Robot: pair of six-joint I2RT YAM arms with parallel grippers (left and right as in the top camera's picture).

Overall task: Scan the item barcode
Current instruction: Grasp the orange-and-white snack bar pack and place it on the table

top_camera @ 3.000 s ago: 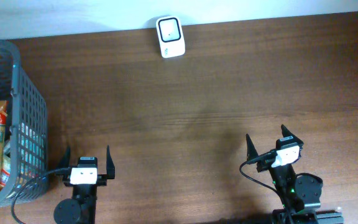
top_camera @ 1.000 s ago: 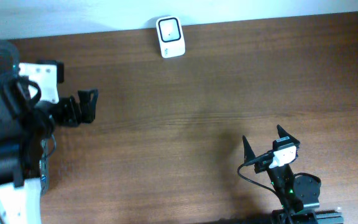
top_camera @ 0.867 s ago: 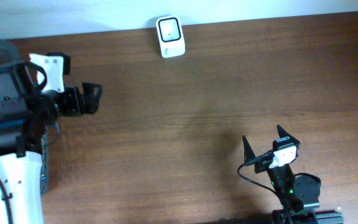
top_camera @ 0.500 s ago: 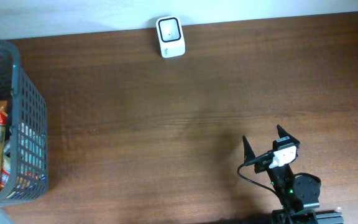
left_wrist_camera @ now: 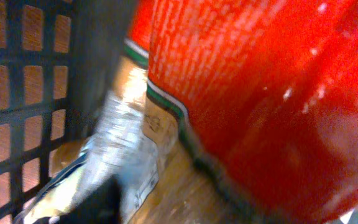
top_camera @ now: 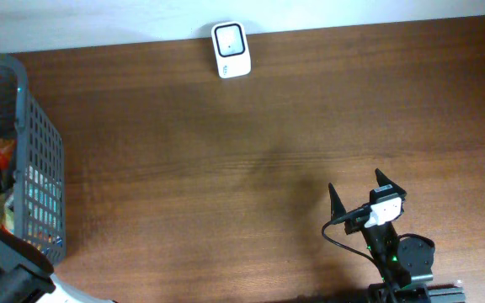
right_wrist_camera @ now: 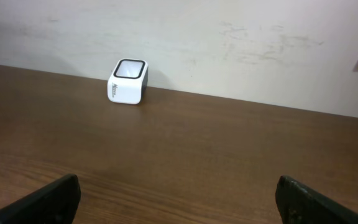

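left arm moved into basket, pincer hidden

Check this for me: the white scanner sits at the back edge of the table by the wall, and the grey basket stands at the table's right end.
Wrong on one point: the grey basket stands at the left end of the table, not the right, as the overhead view shows. The white scanner does sit at the back edge by the wall.
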